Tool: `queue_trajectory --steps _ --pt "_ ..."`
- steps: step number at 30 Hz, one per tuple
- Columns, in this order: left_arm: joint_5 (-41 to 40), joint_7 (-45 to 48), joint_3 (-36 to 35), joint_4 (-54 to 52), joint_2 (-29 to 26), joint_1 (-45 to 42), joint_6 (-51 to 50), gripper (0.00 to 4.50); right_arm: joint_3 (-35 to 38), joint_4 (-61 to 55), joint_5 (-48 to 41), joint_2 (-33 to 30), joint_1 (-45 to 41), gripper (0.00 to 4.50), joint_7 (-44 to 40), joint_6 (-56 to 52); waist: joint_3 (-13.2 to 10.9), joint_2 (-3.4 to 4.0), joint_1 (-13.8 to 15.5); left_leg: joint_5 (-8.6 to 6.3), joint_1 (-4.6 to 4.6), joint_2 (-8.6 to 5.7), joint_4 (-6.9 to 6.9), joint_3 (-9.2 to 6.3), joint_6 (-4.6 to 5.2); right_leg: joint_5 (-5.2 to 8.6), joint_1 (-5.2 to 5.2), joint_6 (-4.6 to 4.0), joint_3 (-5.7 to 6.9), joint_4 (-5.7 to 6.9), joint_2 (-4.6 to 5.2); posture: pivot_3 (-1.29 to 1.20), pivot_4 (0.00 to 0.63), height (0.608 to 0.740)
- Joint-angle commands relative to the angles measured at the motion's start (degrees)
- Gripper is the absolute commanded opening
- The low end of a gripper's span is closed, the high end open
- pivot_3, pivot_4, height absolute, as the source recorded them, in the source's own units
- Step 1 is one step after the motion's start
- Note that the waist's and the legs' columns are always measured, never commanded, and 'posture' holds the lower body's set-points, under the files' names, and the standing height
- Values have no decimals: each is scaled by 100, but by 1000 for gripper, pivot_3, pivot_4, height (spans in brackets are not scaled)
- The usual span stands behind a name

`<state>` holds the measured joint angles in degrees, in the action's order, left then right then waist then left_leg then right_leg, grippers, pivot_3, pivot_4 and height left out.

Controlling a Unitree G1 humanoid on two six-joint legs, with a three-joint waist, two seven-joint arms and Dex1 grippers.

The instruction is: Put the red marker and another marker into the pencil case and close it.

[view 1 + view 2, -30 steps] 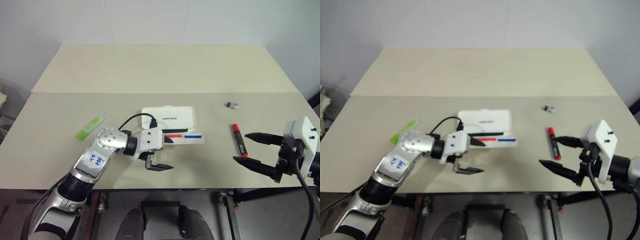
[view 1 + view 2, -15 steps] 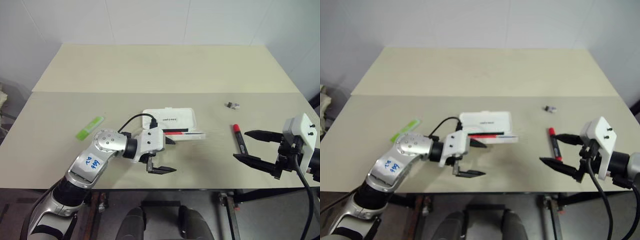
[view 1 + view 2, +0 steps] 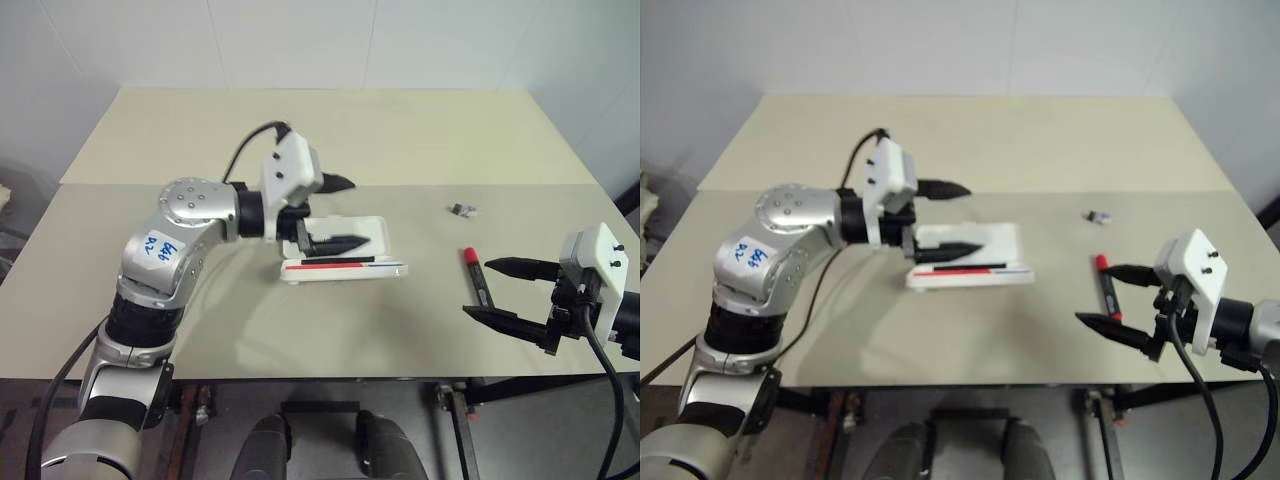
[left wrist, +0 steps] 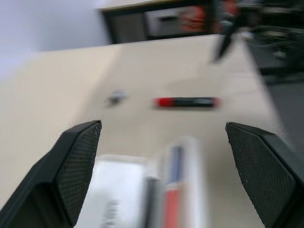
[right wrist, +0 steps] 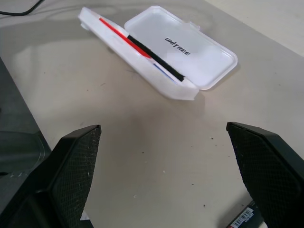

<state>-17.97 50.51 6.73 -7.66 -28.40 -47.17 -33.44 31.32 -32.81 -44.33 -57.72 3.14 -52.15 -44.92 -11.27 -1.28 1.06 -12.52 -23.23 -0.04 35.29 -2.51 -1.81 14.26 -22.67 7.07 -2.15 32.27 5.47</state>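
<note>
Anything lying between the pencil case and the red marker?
No. In the left eye view, bare table separates the pencil case from the red marker.

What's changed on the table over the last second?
The left gripper rose from the table's near edge, open, and now hovers over the pencil case, holding nothing. The case slid slightly toward the robot's left, lid open. The right gripper, red marker and small grey object stayed put.

Left tool [image 3: 955,217] spread above open pencil case [image 3: 992,243] — red marker [image 3: 1105,287] apart.
</note>
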Motion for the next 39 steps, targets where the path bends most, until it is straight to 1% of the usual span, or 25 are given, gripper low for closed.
queue_trajectory --steps 1,5,7,9,12,14,18,21,25,29,35,39 --pt "286 -106 -96 582 101 88 995 4463 -128 60 153 120 -205 4500 288 164 0 0 6 0 0 0 0 0 0 0 0 0 0 -1 0 0 150 740" --pt "487 -309 -126 1260 345 293 1766 4463 -463 184 537 343 -481 4500 843 242 0 0 23 0 -4 0 -2 0 -1 -1 0 -1 0 -4 3 0 150 740" --pt "535 -295 -82 1420 437 439 2078 4463 -739 362 948 517 -644 4500 1353 277 0 -1 20 0 -5 0 -5 0 -1 0 -2 -1 0 -4 4 0 150 740" --pt "493 -223 -71 1427 517 542 2287 4463 -908 473 1244 651 -735 4500 1670 298 -1 -1 26 -1 -6 -1 -6 0 -2 0 -6 -1 -1 -2 5 0 150 740" --pt "173 -134 -135 1164 712 817 2178 4463 -1248 708 1732 871 -857 4500 2205 249 0 0 27 -1 -6 -3 -8 0 -2 0 -11 -1 -2 12 6 0 150 740" --pt "37 -25 -130 988 740 1028 2127 4463 -1397 818 1934 1028 -927 4500 2445 223 0 -1 24 -1 -4 -3 -8 0 -2 0 -11 -1 -2 18 6 0 150 740" --pt "-46 24 -94 768 753 1291 2019 4463 -1533 960 2178 1298 -1040 4500 2744 172 0 0 14 0 -2 -3 -7 0 -4 0 -13 -2 -3 28 4 0 150 740" --pt "-236 38 -103 481 823 1492 1869 4463 -1620 1289 2409 1557 -1135 4500 3088 -29 0 0 3 3 2 -3 -4 0 -2 0 -12 -2 -5 30 4 0 150 740" --pt "-426 52 -152 227 874 1644 1823 4463 -1786 1656 2602 1847 -1111 4500 3224 -25 0 0 4 6 4 -2 -3 0 1 0 -11 -3 -5 31 2 0 150 740" --pt "-750 113 -299 46 854 1695 1724 4463 -1838 1893 2593 2089 -1184 4500 3219 -78 2 3 -17 6 3 -3 -3 0 1 0 -11 -3 -7 35 2 0 150 740" --pt "-1105 387 -391 -135 746 1817 1590 4463 -1919 2190 2637 2211 -1357 4500 3289 -265 2 3 -122 7 6 -3 -2 0 3 0 -10 -2 -8 40 2 0 150 740" --pt "-1329 660 -369 -328 550 1926 1377 4463 -1978 2152 2639 2247 -1405 4500 3259 -375 2 2 -127 10 11 -3 1 0 6 0 -10 -3 -9 49 0 0 150 740"
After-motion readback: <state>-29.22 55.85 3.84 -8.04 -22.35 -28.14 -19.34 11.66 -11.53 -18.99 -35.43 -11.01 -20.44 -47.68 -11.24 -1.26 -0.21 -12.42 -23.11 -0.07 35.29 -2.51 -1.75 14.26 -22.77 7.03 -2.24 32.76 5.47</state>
